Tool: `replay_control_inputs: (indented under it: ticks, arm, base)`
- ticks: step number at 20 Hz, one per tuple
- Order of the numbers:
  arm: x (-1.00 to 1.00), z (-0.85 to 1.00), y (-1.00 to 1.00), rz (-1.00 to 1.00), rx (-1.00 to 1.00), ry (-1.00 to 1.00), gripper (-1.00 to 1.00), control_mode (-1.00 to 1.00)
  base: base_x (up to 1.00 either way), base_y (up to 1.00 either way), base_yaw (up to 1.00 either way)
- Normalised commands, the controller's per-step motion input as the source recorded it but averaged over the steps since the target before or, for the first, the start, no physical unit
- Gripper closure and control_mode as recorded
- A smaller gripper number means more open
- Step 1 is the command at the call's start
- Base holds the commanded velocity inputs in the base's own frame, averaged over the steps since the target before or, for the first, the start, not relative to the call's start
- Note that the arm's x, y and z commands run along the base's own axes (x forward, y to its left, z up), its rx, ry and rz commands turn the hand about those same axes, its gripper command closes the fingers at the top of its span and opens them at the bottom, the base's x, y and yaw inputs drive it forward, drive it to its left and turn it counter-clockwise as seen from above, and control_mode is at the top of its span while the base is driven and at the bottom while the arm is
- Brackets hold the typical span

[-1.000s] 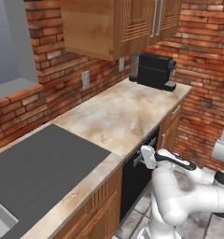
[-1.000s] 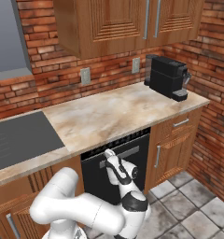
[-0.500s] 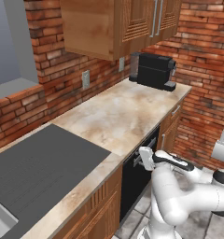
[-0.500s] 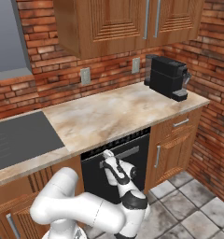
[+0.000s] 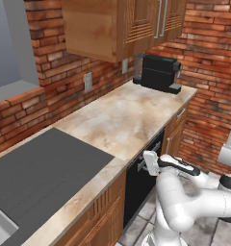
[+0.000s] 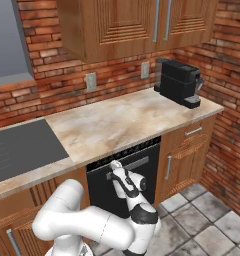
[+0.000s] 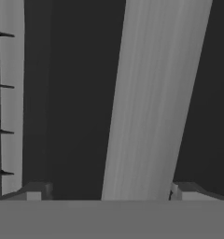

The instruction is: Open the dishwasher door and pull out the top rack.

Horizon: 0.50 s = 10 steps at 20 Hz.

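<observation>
The dishwasher door (image 6: 148, 176) is a glossy black panel under the marble counter, and it stands closed. Its silver bar handle (image 6: 141, 162) runs along near the top edge. My gripper (image 6: 115, 168) is pressed up to the left part of that handle, also seen from the side as gripper (image 5: 147, 166) against the door (image 5: 134, 192). In the hand view the handle (image 7: 156, 102) fills the space between my fingertips (image 7: 35, 190); the gripper (image 7: 109, 190) is open and straddles the bar without clamping it. The top rack is hidden behind the closed door.
A black coffee machine (image 6: 180, 83) stands on the counter's right end. A dark sink drainboard lies to the left. Wooden cabinet doors and a drawer (image 6: 186, 150) flank the dishwasher on the right, near a brick side wall. Tiled floor (image 6: 202, 215) lies below.
The gripper has crept a little left and down. The door stays closed.
</observation>
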Motion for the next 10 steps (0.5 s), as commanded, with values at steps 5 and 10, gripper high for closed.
replay_control_inputs:
  ticks: [5,10]
  arm:
    - [0.0,-0.35,-0.03,0.03,0.07,-0.03,-1.0,-1.0]
    - [0.1,-0.44,-0.18,0.02,0.13,-0.06,-1.0,-1.0]
  base:
    - [0.0,0.0,0.0]
    - [0.0,0.0,0.0]
